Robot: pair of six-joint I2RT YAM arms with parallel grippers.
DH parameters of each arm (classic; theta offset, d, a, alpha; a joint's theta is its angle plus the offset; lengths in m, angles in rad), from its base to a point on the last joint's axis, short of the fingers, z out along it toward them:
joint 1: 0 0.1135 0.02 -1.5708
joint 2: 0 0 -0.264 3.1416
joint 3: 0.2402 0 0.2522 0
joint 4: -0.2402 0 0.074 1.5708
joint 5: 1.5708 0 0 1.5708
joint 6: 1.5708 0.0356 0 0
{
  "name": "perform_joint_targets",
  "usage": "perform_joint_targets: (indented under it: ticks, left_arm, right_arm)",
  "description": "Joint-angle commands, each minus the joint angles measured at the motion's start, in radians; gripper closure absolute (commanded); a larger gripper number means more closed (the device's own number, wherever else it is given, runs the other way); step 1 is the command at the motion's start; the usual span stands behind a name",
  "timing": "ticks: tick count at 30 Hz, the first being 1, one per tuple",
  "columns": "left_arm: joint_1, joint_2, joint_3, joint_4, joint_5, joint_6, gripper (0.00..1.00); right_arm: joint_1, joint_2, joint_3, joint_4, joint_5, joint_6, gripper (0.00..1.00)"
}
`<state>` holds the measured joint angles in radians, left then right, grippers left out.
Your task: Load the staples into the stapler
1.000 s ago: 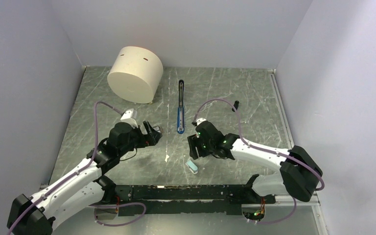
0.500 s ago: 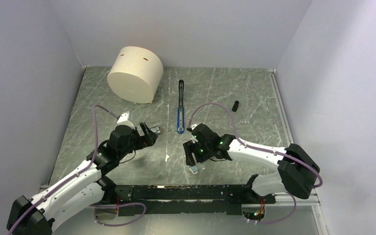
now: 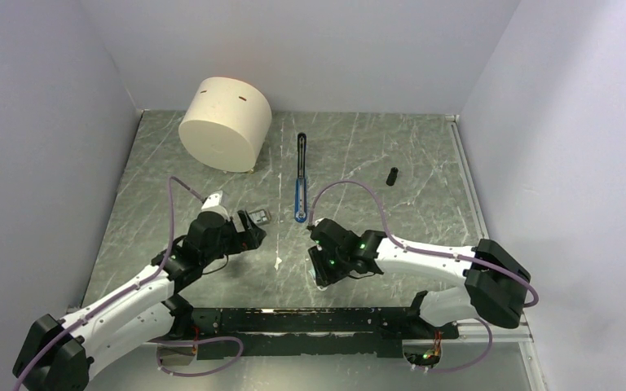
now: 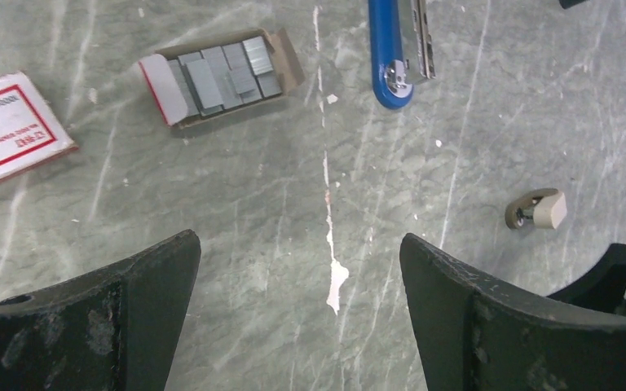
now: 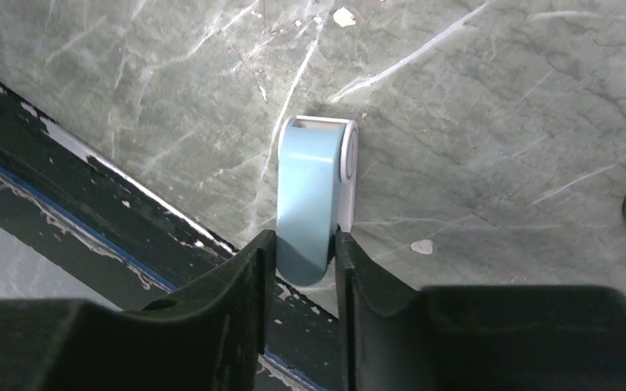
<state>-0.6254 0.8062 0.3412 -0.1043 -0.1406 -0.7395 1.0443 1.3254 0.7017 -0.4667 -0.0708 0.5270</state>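
The stapler (image 3: 300, 189) lies opened out flat at mid-table, its blue end (image 4: 391, 50) nearest the arms. The staples (image 4: 222, 75) sit as grey strips in an open cardboard tray (image 3: 257, 217), with the red-and-white sleeve (image 4: 8, 130) lying beside it. My left gripper (image 4: 297, 244) hovers open above bare table just short of the tray, holding nothing. My right gripper (image 5: 306, 244) is low near the table's front edge. Its jaws press both sides of a pale-blue capsule-shaped piece (image 5: 314, 191) that rests on the table.
A large cream cylinder (image 3: 225, 122) stands at the back left. A small black cylinder (image 3: 392, 176) lies to the right of the stapler. A small beige lump (image 4: 536, 210) lies between the two grippers. The black rail (image 5: 90, 187) runs along the front edge beside the right gripper.
The right gripper moved toward the front edge onto the pale-blue piece and closed its jaws on it. The left gripper drew back slightly, uncovering the staple tray.
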Motion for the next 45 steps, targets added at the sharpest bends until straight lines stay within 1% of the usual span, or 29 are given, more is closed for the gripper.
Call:
perform_joint_targets:
  ticks: [1,4,7,11,13,16,19,21,24,27,30,31,37,43,45]
  left_arm:
    - [0.001,0.004,-0.024,0.096,0.107,0.013,0.03]
    - [0.002,0.011,-0.056,0.14,0.158,-0.001,0.03]
    - [0.0,0.009,-0.106,0.223,0.242,-0.022,0.03]
    - [-0.02,0.053,-0.158,0.345,0.306,-0.066,0.15]
    - [-0.041,0.097,-0.179,0.428,0.326,-0.089,0.21]
    - [-0.078,0.18,-0.193,0.542,0.352,-0.118,0.27]
    - [-0.117,0.273,-0.203,0.679,0.372,-0.151,0.27]
    - [-0.138,0.333,-0.201,0.731,0.375,-0.173,0.25]
    - [-0.151,0.422,-0.19,0.786,0.374,-0.211,0.28]
    - [-0.154,0.502,-0.205,0.897,0.39,-0.259,0.3]
    - [-0.158,0.566,-0.216,1.011,0.419,-0.31,0.33]
    - [-0.16,0.584,-0.218,1.045,0.427,-0.322,0.36]
    - [-0.174,0.653,-0.205,1.096,0.431,-0.346,0.51]
    - [-0.188,0.64,-0.178,1.056,0.408,-0.336,0.5]
    - [-0.192,0.632,-0.167,1.023,0.396,-0.325,0.53]
  right_arm:
    - [0.007,0.02,0.028,0.013,0.049,0.054,0.7]
    - [0.007,0.009,0.019,0.05,0.069,0.112,0.76]
    - [0.005,-0.016,-0.006,0.123,0.097,0.181,0.78]
    - [-0.014,-0.02,-0.017,0.199,0.084,0.25,0.78]
    - [-0.06,-0.015,-0.026,0.245,0.027,0.278,0.78]
    - [-0.123,-0.013,-0.046,0.305,-0.052,0.312,0.78]
    - [-0.176,-0.025,-0.076,0.369,-0.126,0.355,0.78]
    - [-0.2,-0.03,-0.092,0.402,-0.158,0.388,0.78]
    - [-0.215,-0.042,-0.126,0.472,-0.181,0.456,0.79]
    - [-0.216,-0.051,-0.149,0.531,-0.175,0.507,0.8]
    - [-0.216,-0.051,-0.161,0.557,-0.166,0.532,0.81]
    - [-0.216,-0.048,-0.162,0.561,-0.168,0.537,0.81]
    - [-0.215,-0.033,-0.177,0.605,-0.196,0.555,0.81]
    - [-0.216,-0.02,-0.178,0.613,-0.21,0.554,0.81]
    - [-0.216,-0.02,-0.176,0.614,-0.213,0.55,0.81]
